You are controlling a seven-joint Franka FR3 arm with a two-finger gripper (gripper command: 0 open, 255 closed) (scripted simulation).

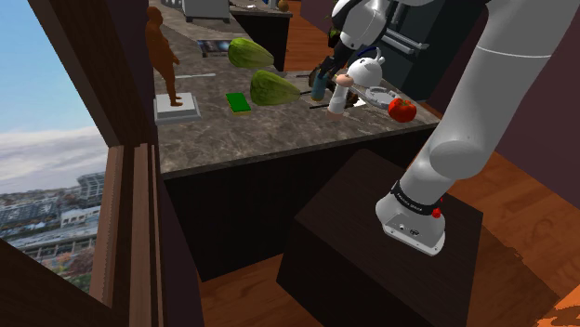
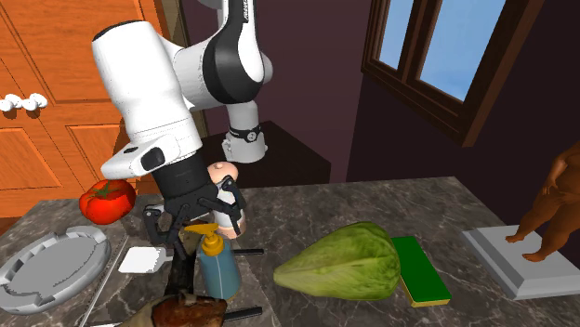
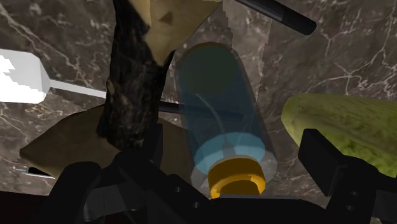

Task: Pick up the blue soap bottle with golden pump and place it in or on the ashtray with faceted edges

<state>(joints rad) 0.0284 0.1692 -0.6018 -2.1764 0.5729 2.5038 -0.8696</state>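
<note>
End effector straddles soap bottle; arm lettering unreadable.

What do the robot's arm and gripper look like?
The arm has rounded white links with dark joints between them. A small red dot sits near its base. The gripper is all black and angular, with two fingers.

In the wrist view the gripper's black body covers part of the golden pump, and a dark bark-like lump hides one edge of the soap bottle. In the shoulder view that bottle's blue body shows below the gripper beside a white figurine, which covers only part of the ashtray; flat things far along the counter are too small to tell. The second exterior view's right edge cuts off much of the brown statue.
</note>
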